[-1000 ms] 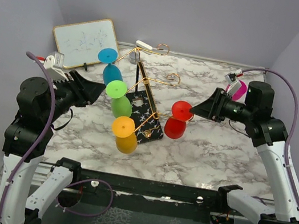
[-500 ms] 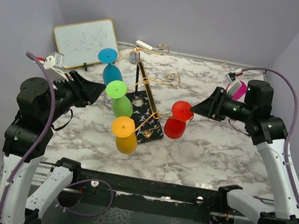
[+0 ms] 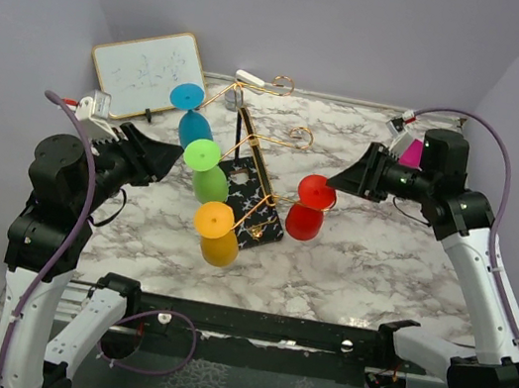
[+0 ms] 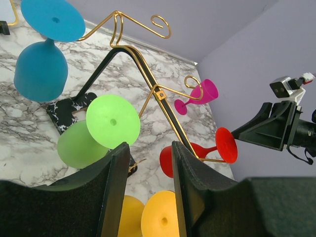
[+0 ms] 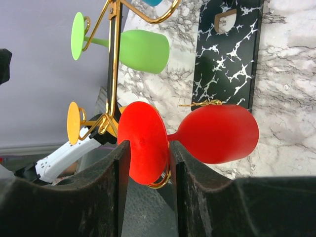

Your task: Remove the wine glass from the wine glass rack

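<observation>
The gold wire wine glass rack [image 3: 253,148] stands on its black speckled base [image 3: 258,216] mid-table. A red wine glass [image 3: 304,220] hangs upside down from its right arm. Blue [image 3: 194,127], green [image 3: 209,183] and yellow [image 3: 218,245] glasses hang on the left. My right gripper [image 3: 334,184] is open. In the right wrist view its fingers [image 5: 147,145] straddle the foot of the red glass [image 5: 217,133] and the gold loop holding it. My left gripper [image 3: 173,159] is open and empty; the green glass [image 4: 112,122] shows in the left wrist view [image 4: 149,148].
A framed whiteboard [image 3: 147,72] leans at the back left. A pink glass [image 3: 413,153] lies on the marble table behind my right arm, also in the left wrist view [image 4: 197,95]. The purple walls close in on three sides.
My right gripper has moved slightly toward the red glass's foot. The left arm and the glasses have not moved.
</observation>
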You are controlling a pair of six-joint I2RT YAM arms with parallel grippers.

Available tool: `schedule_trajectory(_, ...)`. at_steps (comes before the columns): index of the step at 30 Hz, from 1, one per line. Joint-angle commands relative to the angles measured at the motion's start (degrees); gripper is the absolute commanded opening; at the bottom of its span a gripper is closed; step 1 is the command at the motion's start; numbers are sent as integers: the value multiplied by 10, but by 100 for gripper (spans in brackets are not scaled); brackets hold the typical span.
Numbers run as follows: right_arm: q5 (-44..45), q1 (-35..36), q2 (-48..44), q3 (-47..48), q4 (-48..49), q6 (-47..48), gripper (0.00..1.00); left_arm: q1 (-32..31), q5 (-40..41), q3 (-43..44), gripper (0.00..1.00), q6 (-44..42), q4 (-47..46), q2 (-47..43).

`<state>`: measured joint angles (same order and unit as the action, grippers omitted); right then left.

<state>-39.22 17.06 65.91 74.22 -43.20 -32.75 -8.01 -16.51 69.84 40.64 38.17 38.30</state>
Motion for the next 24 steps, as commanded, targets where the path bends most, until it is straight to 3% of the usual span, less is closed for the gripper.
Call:
schedule_trajectory(1,-2,11,8,23,23,3,37,-2,-8,0,42,3,-10,-5)
schedule_trajectory(20,15,65,12,23,36,-19,34,-2,-10,-2,42,5,-9,-9)
schedule_trajectory(24,23,74,17,22,37,-20,28,-2,-8,-1,42,5,-7,-9)
